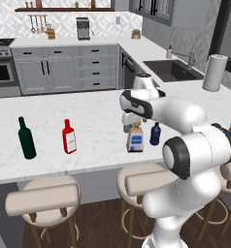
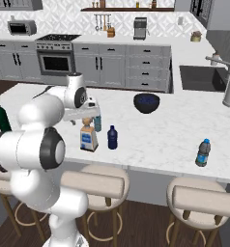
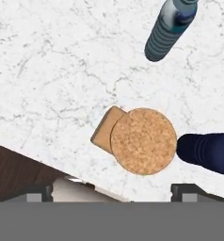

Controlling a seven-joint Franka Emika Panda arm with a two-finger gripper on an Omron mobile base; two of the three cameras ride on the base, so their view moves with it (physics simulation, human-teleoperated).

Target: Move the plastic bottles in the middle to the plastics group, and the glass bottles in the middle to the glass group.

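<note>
So the gripper is hanging right over the square amber bottle, jaws spread wide with nothing between them; in the hand view you're looking straight down on its tan cork stopper, with the two dark finger tips well apart at the bottom. The amber bottle stands upright near the front edge of the marble counter, blue-and-white label facing the stools. Just beside it is the squat dark navy bottle, also upright, and a bit behind the amber one is the slim pale blue-grey water bottle, mostly hidden by the arm in the base views. Off to the left along the counter you've got the flat red bottle with its white label and the tall dark green wine bottle, near each other. Way over on the right sits the small dark bottle with the blue cap. Farther back there's a dark bowl, then the sink and a paper towel roll.
</note>
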